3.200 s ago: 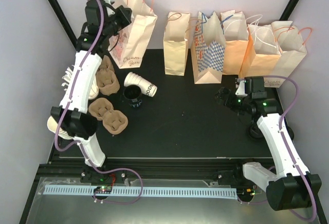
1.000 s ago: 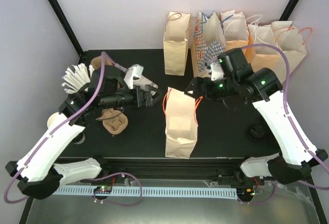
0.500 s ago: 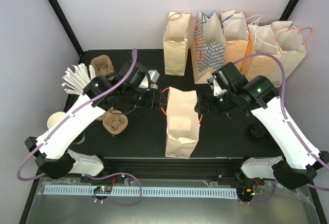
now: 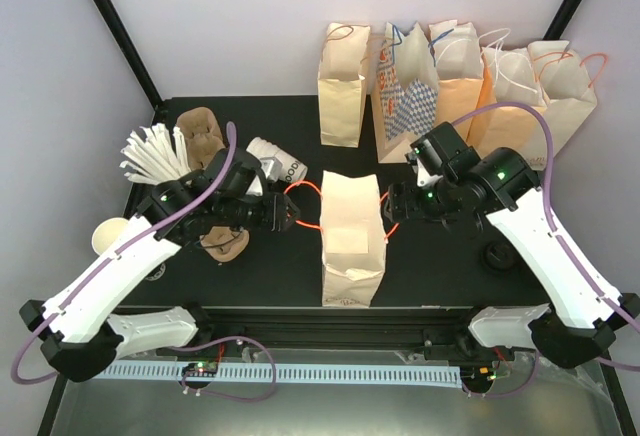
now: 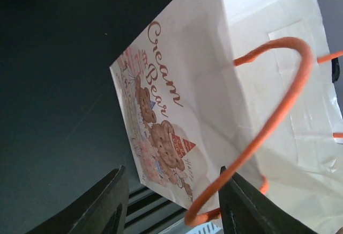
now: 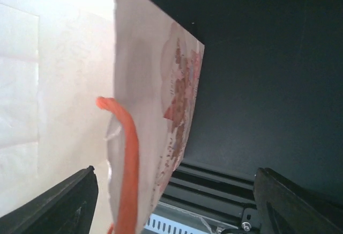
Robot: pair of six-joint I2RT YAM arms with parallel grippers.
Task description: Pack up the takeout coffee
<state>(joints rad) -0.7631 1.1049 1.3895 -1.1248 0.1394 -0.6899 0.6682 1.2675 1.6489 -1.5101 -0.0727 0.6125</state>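
Observation:
The takeout coffee (image 4: 277, 163), a white cup with dark lettering, lies on its side behind my left arm. A cream paper bag (image 4: 350, 238) with orange cord handles stands mid-table between both grippers. My left gripper (image 4: 292, 212) is at the bag's left handle (image 4: 300, 196). In the left wrist view the orange handle (image 5: 278, 110) loops between the fingers of this gripper (image 5: 171, 177), against the right finger, jaws still apart. My right gripper (image 4: 390, 208) is at the bag's right side. Its jaws (image 6: 176, 175) stand wide, straddling the bag's edge and the right handle (image 6: 127, 159).
Several paper bags (image 4: 440, 76) line the back edge. Brown pulp carriers (image 4: 200, 129) and a fan of white sticks (image 4: 155, 154) sit at the left. A cream cup (image 4: 108, 236) stands at the left edge. A round black lid (image 4: 497, 256) lies right of the bag.
My left gripper has drawn back to the left, the bag's left handle between its narrowing jaws. The right gripper has closed in on the bag's right side. The lettered cup is uncovered again.

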